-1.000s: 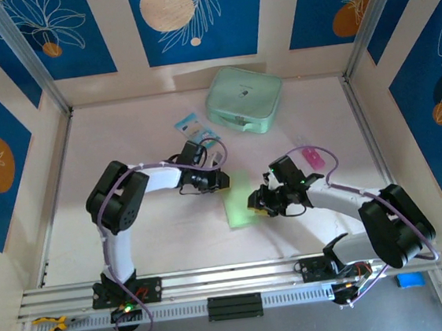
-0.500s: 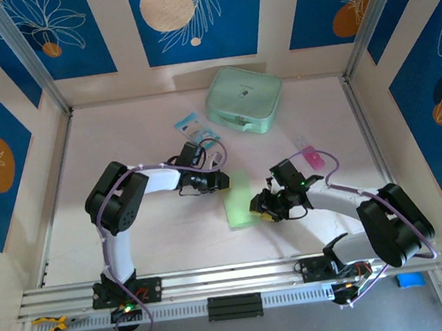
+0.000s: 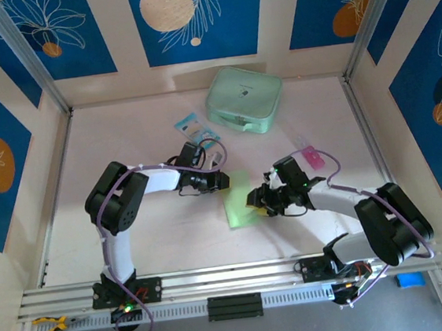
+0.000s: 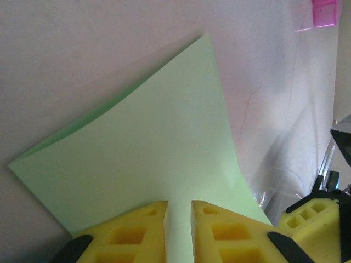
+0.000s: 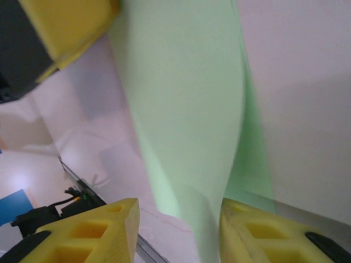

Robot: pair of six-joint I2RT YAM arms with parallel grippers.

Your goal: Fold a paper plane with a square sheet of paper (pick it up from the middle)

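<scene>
The square sheet of paper [image 3: 239,199] is pale green and folded over into a narrow double layer at the table's middle. In the left wrist view the paper [image 4: 159,159] shows its upper layer bowed slightly above the lower one. My left gripper [image 3: 221,180] [image 4: 179,211] rests its tips on the paper's far end, jaws drawn together to a thin slit with nothing pinched. My right gripper [image 3: 255,201] [image 5: 178,211] is open at the paper's right edge. The curled edge of the paper [image 5: 186,98] runs down between its fingers.
A thick mint-green zip case [image 3: 244,100] lies at the back. A small blue-and-white packet [image 3: 189,124] sits beside it, just behind the left arm. A pink item [image 3: 312,156] [image 4: 324,12] lies right of the right wrist. Aluminium rails border the table.
My right gripper dipped toward the near side, then came back to the paper's right edge. The left arm and the paper's far end stayed put.
</scene>
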